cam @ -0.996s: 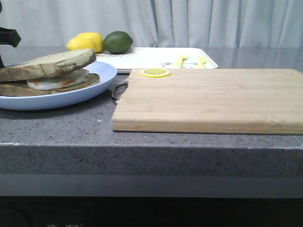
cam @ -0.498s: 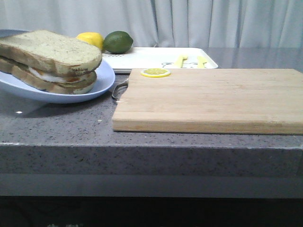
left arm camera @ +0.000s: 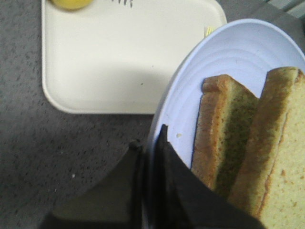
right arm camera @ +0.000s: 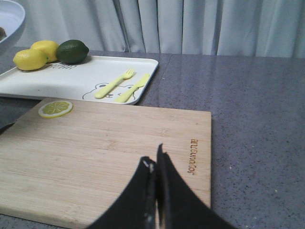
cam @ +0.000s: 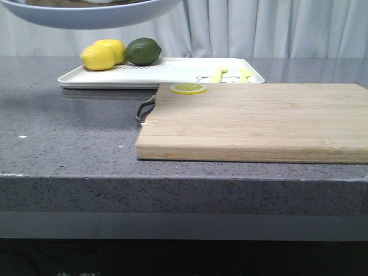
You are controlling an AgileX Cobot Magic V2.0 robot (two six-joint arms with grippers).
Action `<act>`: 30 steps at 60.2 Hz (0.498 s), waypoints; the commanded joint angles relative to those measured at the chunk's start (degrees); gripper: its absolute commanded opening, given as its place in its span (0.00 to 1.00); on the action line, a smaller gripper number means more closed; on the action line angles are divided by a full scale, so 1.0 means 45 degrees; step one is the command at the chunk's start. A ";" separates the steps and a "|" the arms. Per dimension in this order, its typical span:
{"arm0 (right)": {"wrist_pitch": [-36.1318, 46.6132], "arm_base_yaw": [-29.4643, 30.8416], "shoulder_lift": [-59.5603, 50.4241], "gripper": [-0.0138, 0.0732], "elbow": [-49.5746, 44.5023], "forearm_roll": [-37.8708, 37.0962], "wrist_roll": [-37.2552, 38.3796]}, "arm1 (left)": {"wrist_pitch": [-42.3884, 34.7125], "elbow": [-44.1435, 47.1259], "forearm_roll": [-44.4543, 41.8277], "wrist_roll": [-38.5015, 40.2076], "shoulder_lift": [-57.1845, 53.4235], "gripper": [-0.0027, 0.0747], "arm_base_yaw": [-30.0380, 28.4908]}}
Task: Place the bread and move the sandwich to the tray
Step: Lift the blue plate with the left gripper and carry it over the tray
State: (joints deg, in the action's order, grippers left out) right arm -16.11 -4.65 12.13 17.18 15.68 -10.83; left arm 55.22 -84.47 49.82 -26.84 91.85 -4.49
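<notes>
The sandwich (left arm camera: 248,143) sits on the pale-blue plate (left arm camera: 224,62), filling the lower right of the left wrist frame: two thick brown-crusted slices with pale beige-green faces, one leaning against the other. The upper slice, the bread (left arm camera: 281,157), lies at the far right edge of that frame. No egg shows between them from this angle. The left hand (left arm camera: 151,157) is clamped on the plate's rim, one dark finger on top and one beneath, at the bottom centre of the frame. In the front view the plate (cam: 92,14) is in the air at the upper left, only its underside and rim showing, well clear of the counter (cam: 69,149).

The tray (left arm camera: 119,57) lies flat on the counter under and beyond the plate, its cream surface mostly bare in the upper left of the left wrist frame. In the front view the tray (cam: 172,72) stands behind the cutting board (cam: 253,121), with two lemons (cam: 102,54) and an avocado (cam: 143,50) at its left end and a yellow fork (right arm camera: 113,83) and knife (right arm camera: 133,87) near its right end.

A lemon slice (cam: 188,88) rests on the board's far left corner. The right hand (right arm camera: 155,191) hangs over the board at the bottom centre of its frame, fingers pressed together, gripping nothing.
</notes>
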 commanded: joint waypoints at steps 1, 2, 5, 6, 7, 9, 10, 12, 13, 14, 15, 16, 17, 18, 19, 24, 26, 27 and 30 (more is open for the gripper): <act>0.1007 -0.0010 0.0089 0.07 0.0325 0.0155 -0.0017 | -0.0317 -0.1588 0.1441 0.0071 0.0419 0.01 0.0374; 0.1007 -0.0010 0.0089 0.07 0.0325 0.0155 -0.0017 | -0.0291 -0.1942 0.1441 0.0068 0.0689 0.01 0.0436; 0.1007 -0.0010 0.0089 0.07 0.0325 0.0155 -0.0017 | -0.0150 -0.2819 0.1411 0.0102 0.1360 0.01 0.0685; 0.1007 -0.0010 0.0089 0.07 0.0325 0.0155 -0.0017 | -0.0092 -0.3081 0.1411 0.0171 0.1563 0.01 0.0751; 0.1007 -0.0010 0.0089 0.07 0.0325 0.0155 -0.0017 | -0.0060 -0.3344 0.1394 0.0215 0.1771 0.01 0.0814; 0.0995 -0.0010 0.0089 0.07 0.0325 0.0155 -0.0017 | -0.0034 -0.4041 0.1394 0.0442 0.2295 0.01 0.0939; 0.0995 -0.0010 0.0089 0.07 0.0325 0.0155 -0.0017 | -0.0005 -0.4327 0.1348 0.0569 0.2516 0.01 0.0980; 0.0995 -0.0010 0.0089 0.07 0.0325 0.0155 -0.0017 | -0.0005 -0.5051 0.1266 0.0878 0.3078 0.01 0.1061; 0.0995 -0.0010 0.0089 0.07 0.0325 0.0155 -0.0017 | -0.0005 -0.5351 0.1239 0.0986 0.3302 0.01 0.1080; 0.0967 -0.0010 0.0089 0.07 0.0325 0.0169 -0.0017 | 0.0032 -0.5954 0.1135 0.1239 0.3766 0.01 0.1141; 0.0967 -0.0010 0.0089 0.07 0.0325 0.0169 -0.0017 | 0.0060 -0.6260 0.1079 0.1361 0.3995 0.01 0.1172; 0.0967 -0.0010 0.0089 0.07 0.0325 0.0169 -0.0017 | 0.0094 -0.6715 0.0969 0.1552 0.4342 0.01 0.1195; 0.0957 -0.0010 0.0089 0.07 0.0325 0.0169 -0.0017 | 0.0125 -0.7017 0.0915 0.1660 0.4571 0.01 0.1221; 0.0953 -0.0010 0.0089 0.07 0.0325 0.0169 -0.0017 | 0.0158 -0.7320 0.0877 0.1769 0.4795 0.01 0.1252; 0.0953 -0.0010 0.0089 0.07 0.0325 0.0169 -0.0017 | 0.0201 -0.7621 0.0811 0.1870 0.5021 0.01 0.1277; 0.0953 -0.0010 0.0089 0.07 0.0325 0.0169 -0.0017 | 0.0732 -0.9523 0.0679 0.2391 0.6466 0.01 0.1307; 0.0953 -0.0010 0.0089 0.07 0.0325 0.0169 -0.0017 | 0.1005 -1.0206 0.0679 0.2568 0.6991 0.01 0.1307; 0.0953 -0.0010 0.0089 0.07 0.0325 0.0169 -0.0017 | 0.1107 -1.0458 0.0679 0.2615 0.7198 0.01 0.1307; 0.0953 -0.0010 0.0089 0.07 0.0325 0.0169 -0.0017 | 0.1424 -1.1399 0.0679 0.2884 0.7943 0.01 0.1307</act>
State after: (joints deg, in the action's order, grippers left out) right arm -16.11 -4.65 12.13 17.18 15.88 -10.83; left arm 60.67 -127.80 47.65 -17.36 127.38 1.07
